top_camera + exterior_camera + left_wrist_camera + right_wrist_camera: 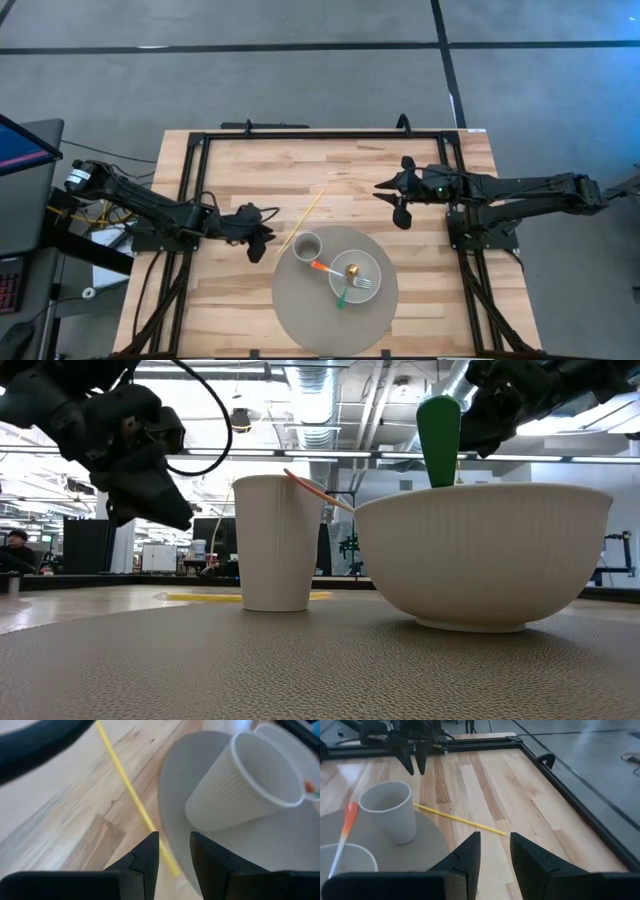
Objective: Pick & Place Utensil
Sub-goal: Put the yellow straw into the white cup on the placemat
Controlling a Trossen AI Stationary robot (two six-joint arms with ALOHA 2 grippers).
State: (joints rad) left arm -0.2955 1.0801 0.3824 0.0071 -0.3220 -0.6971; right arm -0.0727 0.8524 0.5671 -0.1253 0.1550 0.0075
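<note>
A thin yellow stick [300, 222] lies flat on the wooden table, its near end at the round grey mat [310, 325]. On the mat stand a white ribbed cup [306, 244] and a white bowl [355, 277]. The bowl holds an orange-handled utensil [322, 267] and a green-handled spoon [345, 293], whose handle [438, 440] sticks up over the rim. My left gripper [258, 243] hovers open left of the cup; in its wrist view the stick [131, 795] runs between its fingertips [174, 855]. My right gripper [395, 203] hovers open beyond the bowl, over bare wood [494, 855].
A black metal frame [320, 134] runs around the table's far and side edges. Bare wood lies between the two arms beyond the mat [485, 785]. The cup [390, 810] stands close to the stick's near end. Beyond the table is an open room.
</note>
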